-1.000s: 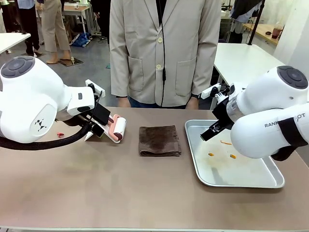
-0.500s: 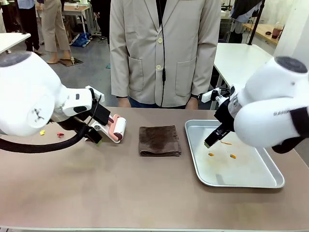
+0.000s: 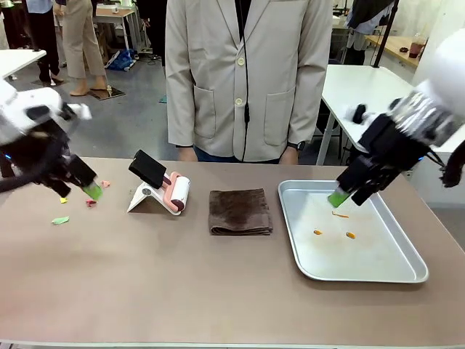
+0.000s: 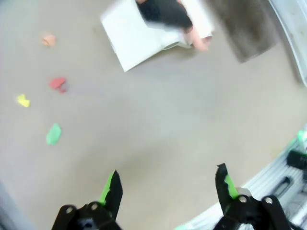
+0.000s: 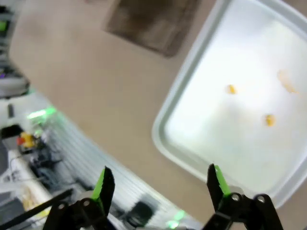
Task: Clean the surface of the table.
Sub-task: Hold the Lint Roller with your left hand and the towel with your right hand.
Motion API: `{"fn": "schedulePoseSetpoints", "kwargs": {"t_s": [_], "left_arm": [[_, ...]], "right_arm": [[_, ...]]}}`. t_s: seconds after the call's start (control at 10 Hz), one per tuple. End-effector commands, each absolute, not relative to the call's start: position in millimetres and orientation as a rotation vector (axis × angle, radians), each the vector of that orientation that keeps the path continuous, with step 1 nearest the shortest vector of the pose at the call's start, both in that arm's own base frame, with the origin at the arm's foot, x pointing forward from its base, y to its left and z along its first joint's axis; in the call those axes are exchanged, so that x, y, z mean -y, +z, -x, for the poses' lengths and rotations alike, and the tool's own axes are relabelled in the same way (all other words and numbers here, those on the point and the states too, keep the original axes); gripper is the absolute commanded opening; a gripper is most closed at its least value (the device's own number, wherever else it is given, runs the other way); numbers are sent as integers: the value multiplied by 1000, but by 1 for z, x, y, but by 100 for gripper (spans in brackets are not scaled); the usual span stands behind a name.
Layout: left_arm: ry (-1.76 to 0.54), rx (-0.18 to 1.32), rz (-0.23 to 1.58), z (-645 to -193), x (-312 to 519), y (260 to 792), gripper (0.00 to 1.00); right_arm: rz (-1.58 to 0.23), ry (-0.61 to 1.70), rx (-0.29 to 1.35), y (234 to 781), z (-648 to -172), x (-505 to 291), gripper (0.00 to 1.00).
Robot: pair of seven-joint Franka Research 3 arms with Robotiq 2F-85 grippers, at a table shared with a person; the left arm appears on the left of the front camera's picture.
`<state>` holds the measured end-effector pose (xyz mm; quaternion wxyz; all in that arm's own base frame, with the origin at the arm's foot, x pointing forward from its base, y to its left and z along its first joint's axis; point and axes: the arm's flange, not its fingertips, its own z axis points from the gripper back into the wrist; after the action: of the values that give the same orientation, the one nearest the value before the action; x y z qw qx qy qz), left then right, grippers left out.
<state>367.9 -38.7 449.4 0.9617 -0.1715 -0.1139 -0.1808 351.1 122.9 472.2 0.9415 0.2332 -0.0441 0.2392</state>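
1. Front view: a fixed camera at the robot's side of the table [image 3: 145,283], raised and facing across it toward the person [image 3: 247,87] at the far edge. It sits far enough back to frame most of the table's width.
2. Left wrist view: high above the table's left part and aimed down. The frame is motion-blurred, with the roller stand [image 4: 139,45] at the top.
3. Right wrist view: high above the tray [image 5: 240,139] and aimed down, with a table edge crossing the lower left.
4. Shared area: all 3 views contain the brown cloth [image 3: 240,211] and part of the tray. 2 views, front and left wrist, contain the coloured scraps [image 3: 60,219].
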Motion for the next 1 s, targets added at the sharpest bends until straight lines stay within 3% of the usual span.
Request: {"fn": "schedulePoseSetpoints", "kwargs": {"t_s": [0.0, 0.2, 0.4, 0.6, 0.9], "left_arm": [[-181, 299, 664, -374, 4, 466, 100], [-160, 344, 968, -359, -54, 481, 100], [-57, 350, 1122, -348, -126, 473, 100], [37, 399, 1301, -330, -172, 460, 100], [199, 462, 1400, -297, -197, 434, 100]], "right_arm": [[-817, 379, 97, 479, -345, -72, 100], [-1083, 281, 166, 476, -321, -6, 100], [-1278, 100, 271, 458, -309, 67, 100], [-1333, -53, 332, 445, -301, 122, 100], [-1352, -220, 401, 428, -283, 183, 100]]}}
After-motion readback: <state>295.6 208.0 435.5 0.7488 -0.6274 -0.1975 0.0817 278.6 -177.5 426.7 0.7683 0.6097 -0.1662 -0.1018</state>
